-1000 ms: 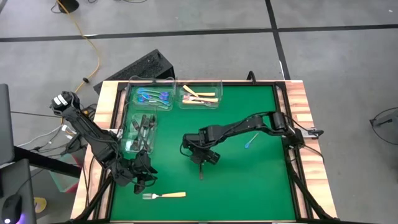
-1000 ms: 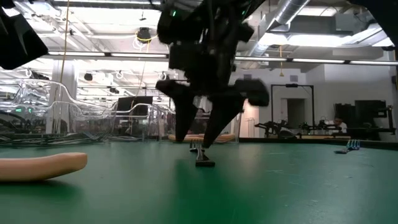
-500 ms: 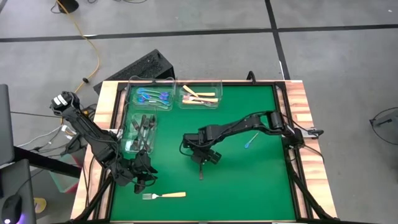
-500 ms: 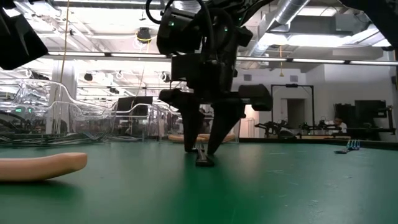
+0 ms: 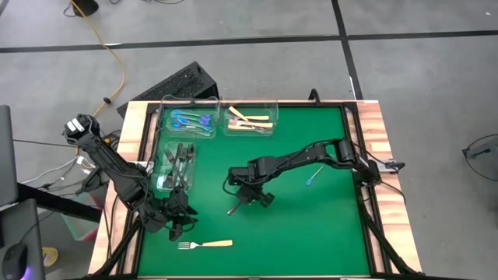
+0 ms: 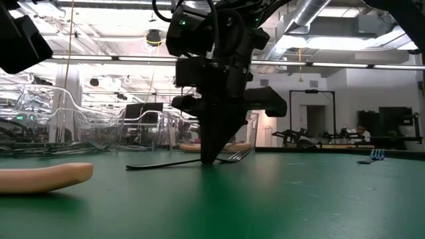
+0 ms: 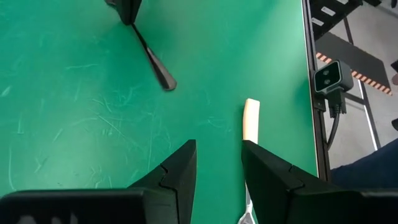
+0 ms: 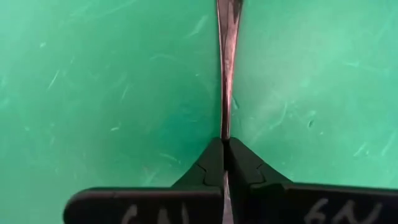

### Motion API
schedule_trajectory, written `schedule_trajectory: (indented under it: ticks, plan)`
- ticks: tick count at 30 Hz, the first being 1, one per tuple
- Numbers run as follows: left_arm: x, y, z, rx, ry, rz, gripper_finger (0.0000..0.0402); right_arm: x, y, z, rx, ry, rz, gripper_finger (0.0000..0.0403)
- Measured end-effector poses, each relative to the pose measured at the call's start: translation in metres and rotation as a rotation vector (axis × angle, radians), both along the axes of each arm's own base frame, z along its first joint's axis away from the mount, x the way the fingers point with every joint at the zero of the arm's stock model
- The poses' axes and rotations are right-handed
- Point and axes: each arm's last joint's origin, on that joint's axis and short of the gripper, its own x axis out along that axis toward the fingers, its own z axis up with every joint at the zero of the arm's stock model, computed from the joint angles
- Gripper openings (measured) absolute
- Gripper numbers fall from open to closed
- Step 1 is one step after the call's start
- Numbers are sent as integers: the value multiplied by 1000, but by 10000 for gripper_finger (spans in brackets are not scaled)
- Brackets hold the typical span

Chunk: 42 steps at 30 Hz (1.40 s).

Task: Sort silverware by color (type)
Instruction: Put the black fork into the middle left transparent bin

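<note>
My right gripper [image 5: 247, 194] stands mid-table, pointing down, shut on a dark grey-black fork [image 6: 166, 163]. The fork's handle [image 5: 233, 209] slants toward the near left. My left gripper [image 7: 217, 168] hovers open over the near left of the green mat, with nothing between its fingers. Just past it a tan-handled fork [image 5: 206, 244] lies flat on the mat. It shows in the left wrist view as a tan-handled fork [image 7: 250, 118]. A blue fork [image 5: 313, 177] lies flat at the right. My right gripper pinches the dark fork's shaft [image 8: 223, 127] between its two fingers, nearer the tine end [image 6: 239, 157] than the handle's free end [image 6: 133, 166]. The fingers come from above and stand across the fork. The fork is nearly level, with its handle end low at the mat.
Three clear bins stand at the far left: one with blue forks [image 5: 191, 120], one with tan forks [image 5: 250, 120], one with dark forks [image 5: 177, 165]. Wooden rails [image 5: 373, 148] edge the mat. Bare green mat [image 5: 311, 233] spreads at the near right.
My right gripper has sunk a little onto the dark fork and shut on it. The fork has turned about on the mat: its handle, which pointed at the near edge, now slants toward the table's left.
</note>
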Motion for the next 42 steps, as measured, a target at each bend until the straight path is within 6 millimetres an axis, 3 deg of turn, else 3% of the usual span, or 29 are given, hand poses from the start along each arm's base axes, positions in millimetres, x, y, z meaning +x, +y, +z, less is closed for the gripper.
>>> schedule_trajectory:
  ticks: [10,26,42]
  plan:
    - [0,0,0,-1,-7,7,112,16,-5,17,49,-76,-133,6]
    - [-4,-4,1,-43,-6,24,112,32,-38,26,155,-205,-399,4]
    - [-10,3,14,-11,-120,94,112,33,-41,56,199,-294,-433,2]
